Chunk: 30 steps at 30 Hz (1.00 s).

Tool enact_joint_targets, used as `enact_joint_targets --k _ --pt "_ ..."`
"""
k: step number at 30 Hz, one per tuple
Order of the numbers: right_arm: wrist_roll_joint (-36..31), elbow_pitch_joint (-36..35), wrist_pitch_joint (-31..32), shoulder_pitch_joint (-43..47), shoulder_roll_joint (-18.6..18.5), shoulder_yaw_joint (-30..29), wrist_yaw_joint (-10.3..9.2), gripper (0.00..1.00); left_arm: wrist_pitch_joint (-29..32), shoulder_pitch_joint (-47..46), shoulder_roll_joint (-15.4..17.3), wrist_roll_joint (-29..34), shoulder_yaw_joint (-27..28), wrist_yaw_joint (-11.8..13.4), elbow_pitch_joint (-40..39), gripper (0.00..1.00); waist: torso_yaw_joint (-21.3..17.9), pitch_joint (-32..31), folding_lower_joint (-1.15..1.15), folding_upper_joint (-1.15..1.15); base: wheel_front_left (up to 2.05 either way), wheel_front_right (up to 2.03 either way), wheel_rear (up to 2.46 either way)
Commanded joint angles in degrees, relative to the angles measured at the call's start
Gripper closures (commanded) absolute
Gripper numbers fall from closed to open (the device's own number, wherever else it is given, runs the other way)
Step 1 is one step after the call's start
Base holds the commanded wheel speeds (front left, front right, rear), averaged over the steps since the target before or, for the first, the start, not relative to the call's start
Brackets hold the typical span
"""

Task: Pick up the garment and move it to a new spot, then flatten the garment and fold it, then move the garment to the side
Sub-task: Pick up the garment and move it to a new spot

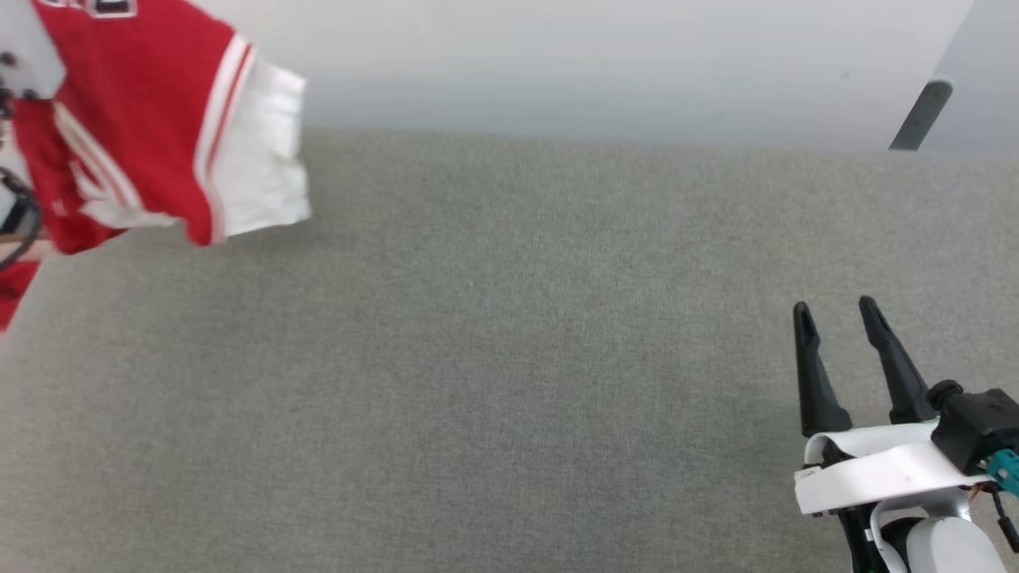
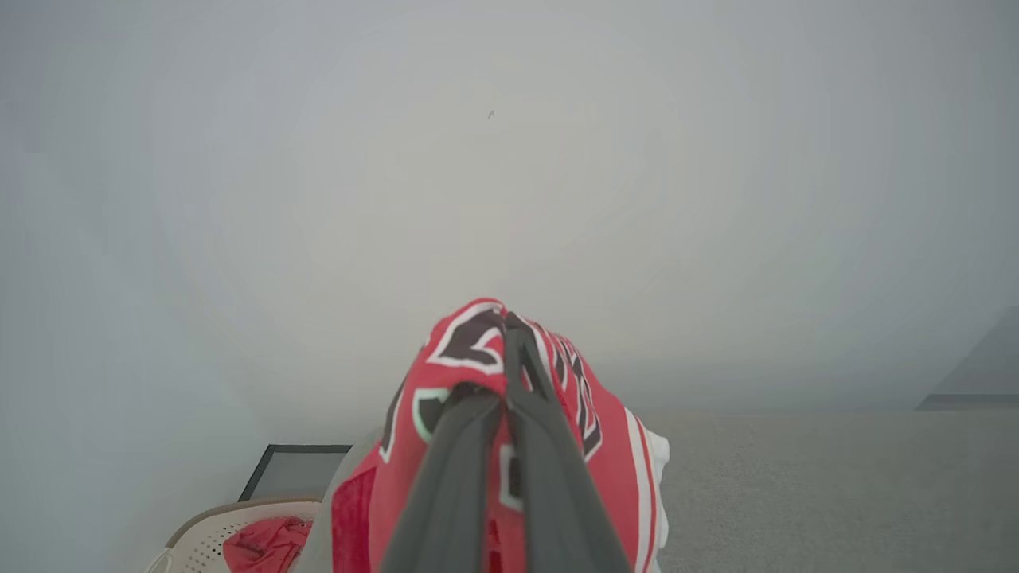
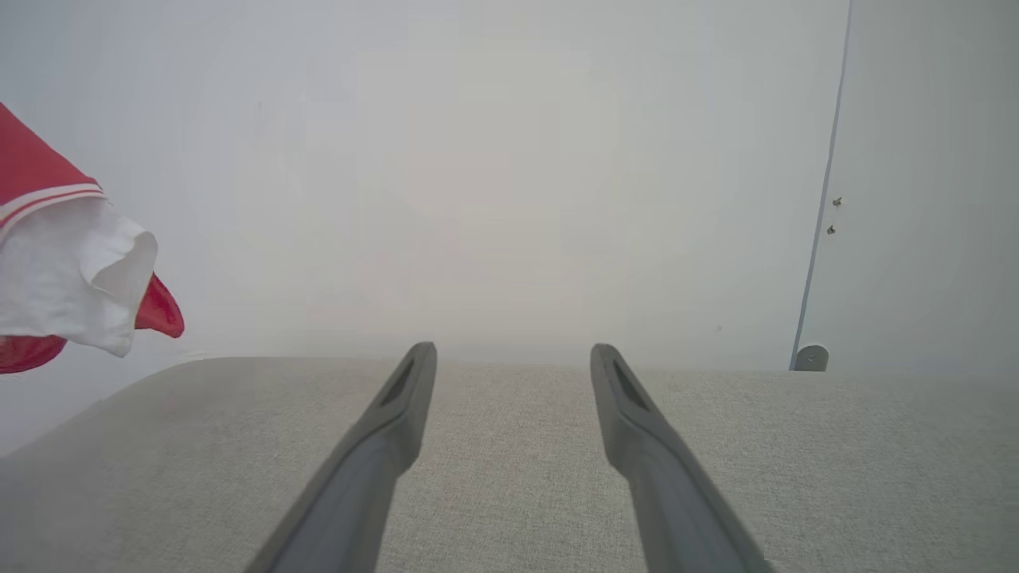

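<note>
Garment [image 1: 151, 119] hangs bunched from left gripper [image 2: 509, 330], fingers pinched on it (print showing). Right gripper [image 1: 837, 312] spread, empty, well apart. Step looks like the carry; next, lower onto grey surface [image 1: 509, 358] beneath.

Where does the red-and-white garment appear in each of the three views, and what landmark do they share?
Head view: the garment is in the upper left corner.
Left wrist view: the garment is at bottom centre, pinched in the left hand.
Right wrist view: the garment is at the left edge, with a white sleeve showing.
Shared landmark: the grey fabric surface, in the lower part of every view.
</note>
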Motion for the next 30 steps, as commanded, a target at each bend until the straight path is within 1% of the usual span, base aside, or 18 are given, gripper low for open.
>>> enact_joint_targets --k 1,4,10,11,12,13,18,19,20,23,26,30 --pt "0.58 0.08 -0.45 0.92 -0.06 -0.92 0.00 0.00 1.38 -0.87 -0.73 -0.36 -0.71 -0.26 -1.69 1.00 0.31 -2.73 0.00 0.00 0.00 0.00 0.00" --pt "0.51 0.20 -0.62 1.49 -0.05 -1.75 0.00 0.00 2.77 -1.06 -1.42 -0.83 -1.13 0.00 -3.62 1.00 0.06 -3.45 0.00 0.00 0.00 0.00 0.00" --pt "0.70 0.33 -1.07 2.80 -0.07 -4.70 0.00 0.00 6.42 -1.27 -2.71 -1.46 -2.54 0.85 -10.75 1.00 -1.50 -4.89 0.00 0.00 0.00 0.00 0.00" --pt "0.77 0.46 -1.21 3.10 -0.03 -5.67 0.00 0.00 8.13 -0.90 -3.20 -2.19 -2.91 1.13 -13.27 1.00 -2.28 -5.28 0.00 0.00 0.00 0.00 0.00" --pt "0.77 0.46 -1.21 3.10 -0.03 -5.67 0.00 0.00 8.13 -0.90 -3.20 -2.19 -2.91 1.13 -13.27 1.00 -2.28 -5.28 0.00 0.00 0.00 0.00 0.00" --pt "0.57 0.50 -1.47 3.45 -0.06 -6.47 0.00 0.00 9.86 -0.23 -3.41 -2.64 -3.31 1.55 -16.08 1.00 -3.28 -5.59 0.00 0.00 0.00 0.00 0.00" --pt "-0.12 0.67 -1.68 4.14 -0.06 -8.54 0.00 0.00 14.66 2.52 -4.55 -4.91 -3.80 3.39 -24.02 1.00 -6.39 -5.95 0.00 0.00 0.00 0.00 0.00" --pt "-0.12 0.67 -1.68 4.14 -0.06 -8.54 0.00 0.00 14.66 2.52 -4.55 -4.91 -3.80 3.39 -24.02 1.00 -6.39 -5.95 0.00 0.00 0.00 0.00 0.00" --pt "-0.23 0.70 -1.74 4.29 -0.05 -8.85 0.00 0.00 15.58 3.13 -4.45 -5.22 -3.86 3.73 -25.72 1.00 -7.11 -5.91 0.00 0.00 0.00 0.00 0.00" --pt "-0.72 0.70 -1.88 4.60 -0.06 -10.18 0.00 0.00 18.20 5.43 -5.54 -6.58 -4.47 5.24 -30.76 1.00 -9.08 -5.81 0.00 0.00 0.00 0.00 0.00" --pt "-1.21 0.56 -1.85 4.59 -0.05 -11.35 0.00 0.00 20.37 7.66 -5.89 -7.62 -4.81 6.72 -35.23 1.00 -11.17 -5.59 0.00 0.00 0.00 0.00 0.00" --pt "-1.57 0.60 -1.77 4.52 -0.08 -12.32 0.00 0.00 21.59 11.21 -7.87 -8.08 -6.56 8.68 -40.38 1.00 -13.88 -5.18 0.00 0.00 0.00 0.00 0.00"
